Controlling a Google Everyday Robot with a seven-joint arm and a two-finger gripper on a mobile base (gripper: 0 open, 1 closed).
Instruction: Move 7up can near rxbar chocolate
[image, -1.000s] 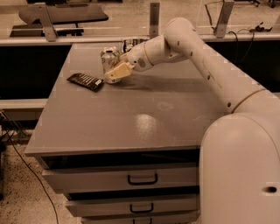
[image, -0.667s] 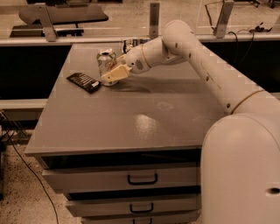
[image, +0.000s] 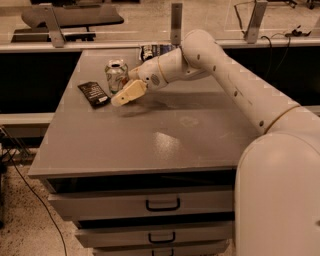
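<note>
The 7up can (image: 116, 74) stands upright at the back left of the grey table (image: 165, 145), silver top up. The rxbar chocolate (image: 93, 93), a flat dark bar, lies just left of the can, a small gap apart. My gripper (image: 120, 93) reaches in from the right and is open at the can's lower right side. One pale finger (image: 129, 92) shows in front of the can; the other is hidden behind it.
A dark blue bag (image: 155, 51) lies at the table's back edge behind my arm. Drawers with handles (image: 162, 204) are under the tabletop. A glass rail with posts runs behind the table. A cable hangs at the lower left.
My gripper and the can have moved left and a little toward the front, closer to the dark bar. The bar has turned slightly.
</note>
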